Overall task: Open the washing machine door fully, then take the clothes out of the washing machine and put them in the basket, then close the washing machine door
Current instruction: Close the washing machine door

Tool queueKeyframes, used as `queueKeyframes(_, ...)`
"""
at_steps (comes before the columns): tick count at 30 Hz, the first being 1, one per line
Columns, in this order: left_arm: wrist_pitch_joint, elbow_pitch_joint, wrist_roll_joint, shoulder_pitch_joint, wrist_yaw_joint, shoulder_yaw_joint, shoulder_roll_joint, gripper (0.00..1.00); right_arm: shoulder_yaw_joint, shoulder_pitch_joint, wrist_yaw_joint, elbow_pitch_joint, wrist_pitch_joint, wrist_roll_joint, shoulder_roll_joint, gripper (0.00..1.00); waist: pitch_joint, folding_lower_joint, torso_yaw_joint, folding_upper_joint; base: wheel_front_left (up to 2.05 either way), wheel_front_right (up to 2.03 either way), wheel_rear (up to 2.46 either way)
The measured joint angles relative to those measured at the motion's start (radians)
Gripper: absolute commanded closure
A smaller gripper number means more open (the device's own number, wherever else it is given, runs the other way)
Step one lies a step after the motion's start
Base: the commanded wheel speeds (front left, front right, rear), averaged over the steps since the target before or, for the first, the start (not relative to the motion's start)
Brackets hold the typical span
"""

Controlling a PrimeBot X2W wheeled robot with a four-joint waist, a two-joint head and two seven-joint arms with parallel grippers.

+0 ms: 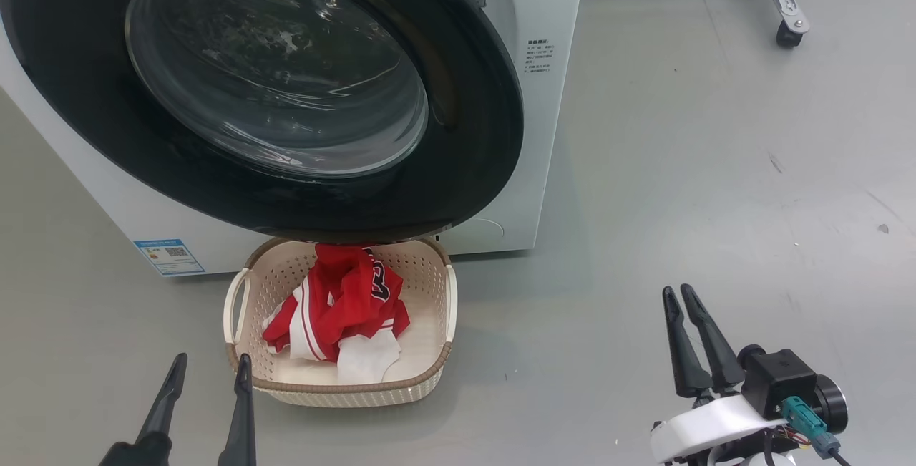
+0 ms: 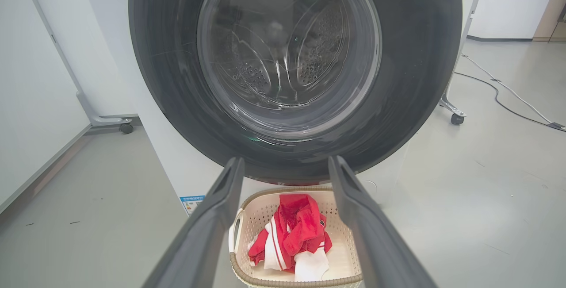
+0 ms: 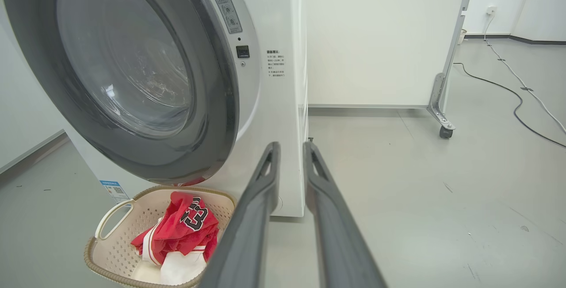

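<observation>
Below the glossy black-rimmed washing machine door (image 1: 472, 129), ajar on the white washing machine (image 1: 544, 129), crumpled red-and-white clothes (image 1: 343, 301) lie heaped in the perforated cream basket (image 1: 449, 294). I see my left gripper (image 1: 212, 358) spread wide, my right gripper (image 1: 678, 290) showing only a slim, empty gap.

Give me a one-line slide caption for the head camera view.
Red jersey and white cloth lie in the basket before the partly open washer door; left gripper and right gripper hover empty.
</observation>
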Motion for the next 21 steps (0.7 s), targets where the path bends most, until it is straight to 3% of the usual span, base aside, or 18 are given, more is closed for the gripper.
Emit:
queueKeyframes(12, -0.008, 0.006, 0.003, -0.001, 0.011, -0.007, -0.007, 0.00, 0.007, -0.001, 0.021, 0.004, 0.000, -0.001, -0.002, 1.00, -0.004, 0.0000, 0.001, 0.0000, 0.00, 0.00, 0.00)
queueKeyframes(21, -0.011, -0.009, 0.009, -0.011, 0.009, -0.039, -0.009, 0.00, -0.022, -0.036, 0.027, -0.016, 0.000, -0.011, -0.050, 1.00, 0.021, 0.0000, 0.017, 0.0000, 0.00, 0.00, 0.00)
